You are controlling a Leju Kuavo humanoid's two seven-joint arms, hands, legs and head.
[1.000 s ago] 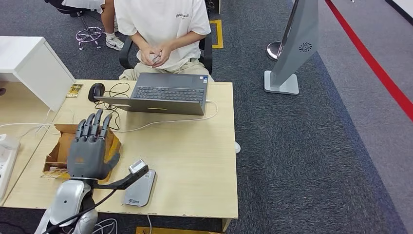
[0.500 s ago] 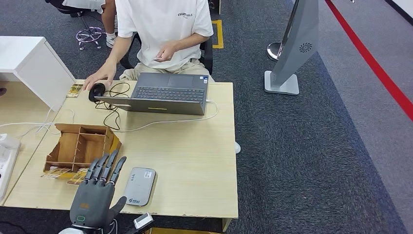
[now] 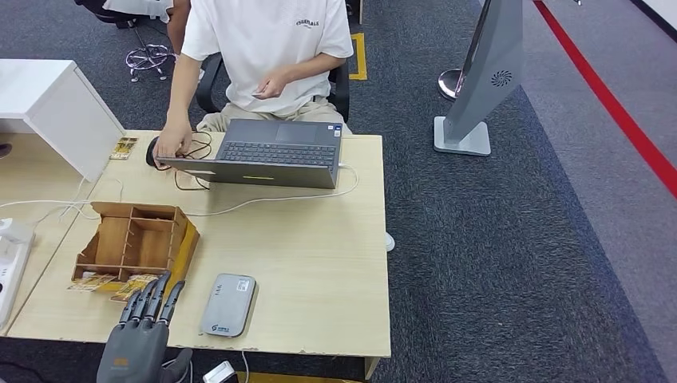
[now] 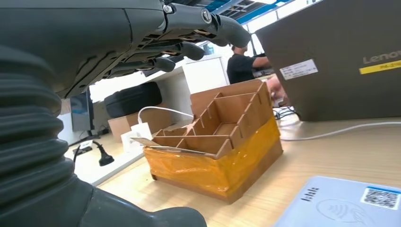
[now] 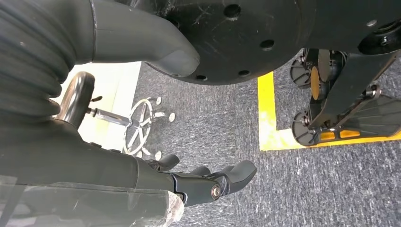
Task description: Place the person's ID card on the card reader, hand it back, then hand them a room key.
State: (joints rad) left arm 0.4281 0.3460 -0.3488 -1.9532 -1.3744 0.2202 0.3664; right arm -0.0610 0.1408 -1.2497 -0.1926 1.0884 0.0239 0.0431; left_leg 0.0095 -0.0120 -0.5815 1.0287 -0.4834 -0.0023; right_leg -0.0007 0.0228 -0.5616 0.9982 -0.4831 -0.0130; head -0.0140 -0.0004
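Left hand (image 3: 140, 339) pulled back lower, off desk (image 3: 319, 263).

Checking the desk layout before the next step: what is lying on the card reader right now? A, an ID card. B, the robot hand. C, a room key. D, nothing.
D: the card reader has a bare top, and the left robot hand sits beside it, apart.
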